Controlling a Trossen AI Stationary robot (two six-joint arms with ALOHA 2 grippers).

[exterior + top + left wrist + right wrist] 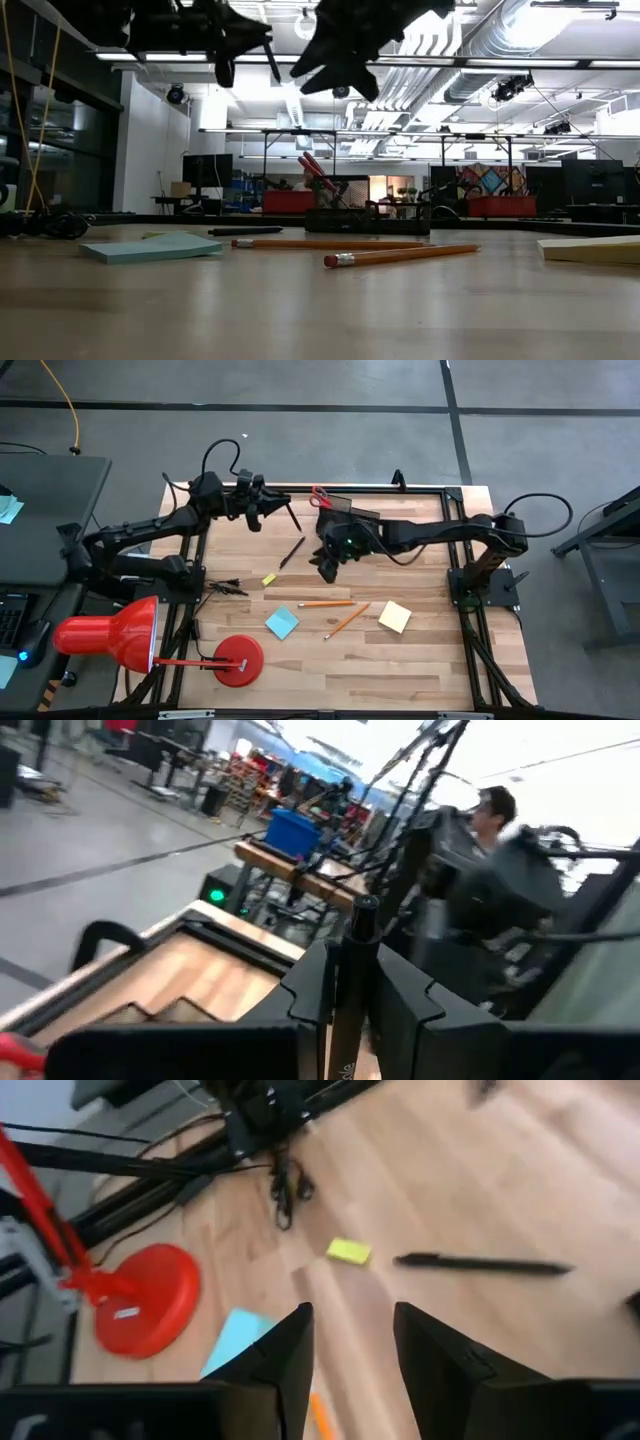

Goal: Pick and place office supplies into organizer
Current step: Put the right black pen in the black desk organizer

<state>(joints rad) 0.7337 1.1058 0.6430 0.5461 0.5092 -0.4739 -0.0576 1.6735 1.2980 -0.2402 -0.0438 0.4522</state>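
Pale wood table (420, 660), supplies scattered on it. The left gripper (268, 502), raised near the far edge, has its fingers clenched on a black pen (290, 513): light, rigid, slippery, seemingly pinched near one end. The right gripper (330, 563) hovers just in front of the organizer (350, 512), fingers parted around nothing. Below it lie another black pen (291, 552), two orange pencils (336, 613), best pinched mid-shaft, and thin, soft sticky pads (282, 623), awkward to lift flat. Red scissors (319, 496) stand in the organizer.
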